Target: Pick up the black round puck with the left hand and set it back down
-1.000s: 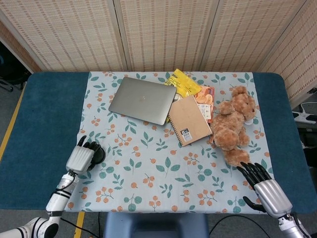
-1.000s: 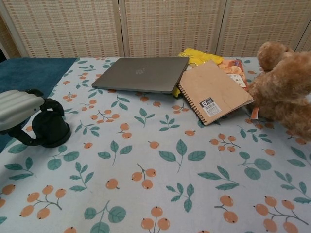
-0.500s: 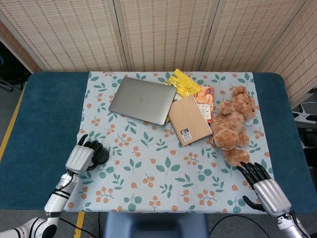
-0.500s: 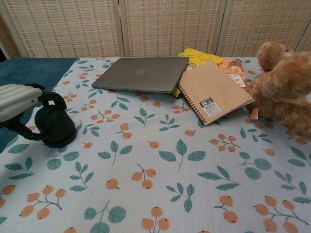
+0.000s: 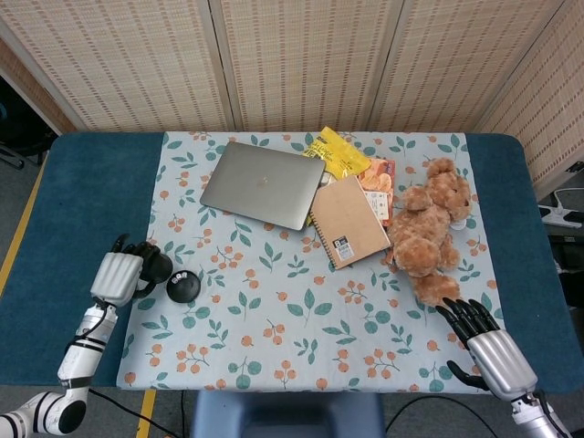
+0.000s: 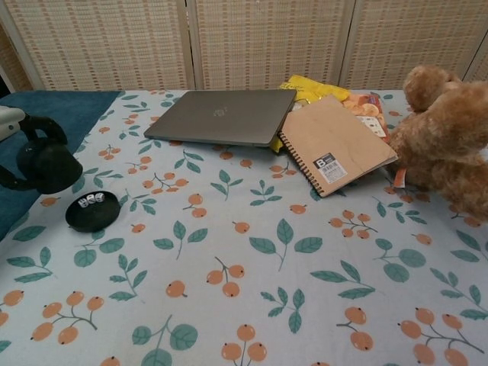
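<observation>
**Puck down, cup lifted clear in left robot hand**

Half a second back the left robot hand (image 5: 119, 276) was wrapped around a black cup standing on the black round puck (image 5: 183, 286). Now it has pulled away toward the bench's left edge, and the puck lies on its own on the flowered cloth (image 5: 301, 310). The two are near each other but apart. The hand's dark fingers (image 6: 42, 131) are curled around the black cup, which they still hold. The right robot hand (image 5: 484, 347) rests at the near right corner of the bench (image 5: 82, 182), with its fingers spread and holding nothing.

Judged from how things lie, the cup's set-down is still to come, so the remaining risk is in the way down. The hand is just beside the puck, and a sweep back to the right would knock it. If a grasp of the puck is wanted, the disc looks too low for fingers to get under easily. A push from the side would probably slide it or ruck the cloth rather than lift it.

In the chest view the puck is a flat black disc with a slightly raised rim. It has three small white dice near the middle of its upper face. It sits level on the cloth near the cloth's left border, well apart from everything else on the bench.
</observation>
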{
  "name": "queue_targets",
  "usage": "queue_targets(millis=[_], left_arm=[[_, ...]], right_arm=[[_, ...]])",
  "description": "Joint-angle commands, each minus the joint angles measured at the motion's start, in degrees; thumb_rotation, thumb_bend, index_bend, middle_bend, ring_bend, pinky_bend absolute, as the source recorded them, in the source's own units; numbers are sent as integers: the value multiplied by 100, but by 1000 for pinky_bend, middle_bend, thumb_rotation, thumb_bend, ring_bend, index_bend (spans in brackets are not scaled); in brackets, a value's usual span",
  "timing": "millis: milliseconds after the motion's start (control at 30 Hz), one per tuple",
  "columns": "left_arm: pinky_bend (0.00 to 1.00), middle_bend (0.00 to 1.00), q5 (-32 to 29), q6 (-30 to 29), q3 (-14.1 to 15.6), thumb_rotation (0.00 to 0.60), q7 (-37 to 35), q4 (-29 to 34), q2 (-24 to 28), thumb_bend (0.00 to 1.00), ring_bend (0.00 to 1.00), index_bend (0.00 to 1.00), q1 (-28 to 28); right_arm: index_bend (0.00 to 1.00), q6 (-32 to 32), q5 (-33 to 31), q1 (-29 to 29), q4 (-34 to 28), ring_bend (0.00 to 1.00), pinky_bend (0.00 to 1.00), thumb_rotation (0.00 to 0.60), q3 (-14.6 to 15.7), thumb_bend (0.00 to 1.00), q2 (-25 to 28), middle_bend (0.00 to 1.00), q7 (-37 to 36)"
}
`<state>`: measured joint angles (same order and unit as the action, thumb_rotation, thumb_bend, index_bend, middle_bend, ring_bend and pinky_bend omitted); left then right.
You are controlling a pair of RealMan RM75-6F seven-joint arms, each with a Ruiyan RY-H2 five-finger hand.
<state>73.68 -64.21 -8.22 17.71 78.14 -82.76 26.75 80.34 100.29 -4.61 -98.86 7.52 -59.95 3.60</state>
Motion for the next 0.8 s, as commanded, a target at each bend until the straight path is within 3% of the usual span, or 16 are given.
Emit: queue_targets(millis=[33, 100, 167, 233, 400, 633, 800], left_arm=[[127, 497, 24, 179, 184, 600, -238, -501, -233, 409, 380, 412, 3], [116, 442, 26, 247, 240, 600, -204, -697, -322, 410, 336, 388, 22], [107, 325, -8, 327, 289, 600, -172, -773, -351, 410, 237, 347, 22], [101, 203, 3, 329, 315, 600, -119, -832, -364, 408, 128, 269, 26], [83, 43, -54, 346, 341, 600, 7, -889, -382, 403, 5, 42, 13], [78, 0, 255, -35, 353, 600, -322, -560, -180, 356, 0, 0, -79], [73, 0, 444, -452, 376, 600, -315, 55, 235, 353, 0, 0, -250]], right_arm=[[0, 1, -10, 3, -5, 0, 0, 600, -4, 228, -2, 0, 5], [0, 6, -12, 5, -4, 0, 0, 600, -7, 228, -4, 0, 2], [0, 8, -10, 7, -1, 0, 0, 600, -5, 228, -4, 0, -1], [0, 7, -2, 5, 3, 0, 0, 600, -5, 228, -5, 0, 4], [0, 2, 7, 1, 11, 0, 0, 600, -2, 228, -5, 0, -10], [0, 22, 7, 13, 10, 0, 0, 600, -5, 228, -8, 0, 0], [0, 51, 21, 28, 11, 0, 0, 600, -5, 228, -11, 0, 16]])
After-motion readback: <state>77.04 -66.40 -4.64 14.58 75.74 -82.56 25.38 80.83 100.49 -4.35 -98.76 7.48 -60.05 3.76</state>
